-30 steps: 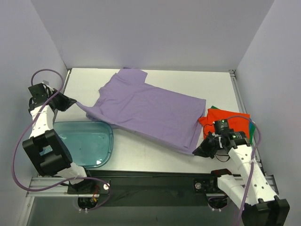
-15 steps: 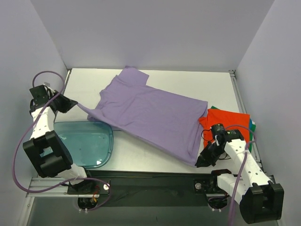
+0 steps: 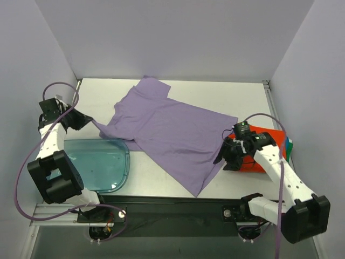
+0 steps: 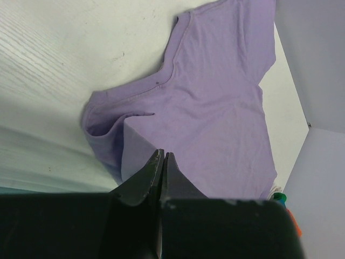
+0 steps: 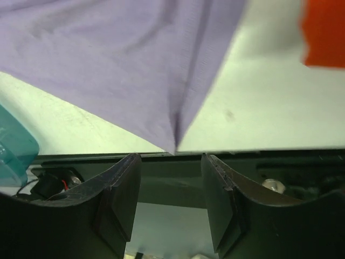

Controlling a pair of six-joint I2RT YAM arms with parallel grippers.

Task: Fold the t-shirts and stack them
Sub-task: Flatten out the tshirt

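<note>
**Top view:** the lavender t-shirt (image 3: 167,132) is lying spread and skewed across the middle of the white table (image 3: 242,102), with its near hem running to a point toward the front edge. The left gripper (image 3: 85,120) is meeting a drawn-out corner of that shirt at the table's left side, just beyond the translucent blue tray (image 3: 99,162). The right gripper (image 3: 223,157) is hovering at the shirt's right edge. Its arm is crossing the orange-red t-shirt (image 3: 272,137), beside which a green-teal t-shirt (image 3: 290,144) is showing only as a sliver.

**Left wrist view:** the fingers (image 4: 143,181) are pressing together and clamping lavender cloth at their tips, a detail the top view is leaving unclear.

**Right wrist view:** the fingers (image 5: 121,194) are standing well apart, gripping nothing, and the shirt's pointed corner is lying just beyond the gap, with a strip of bare table and the orange-red cloth further off
</note>
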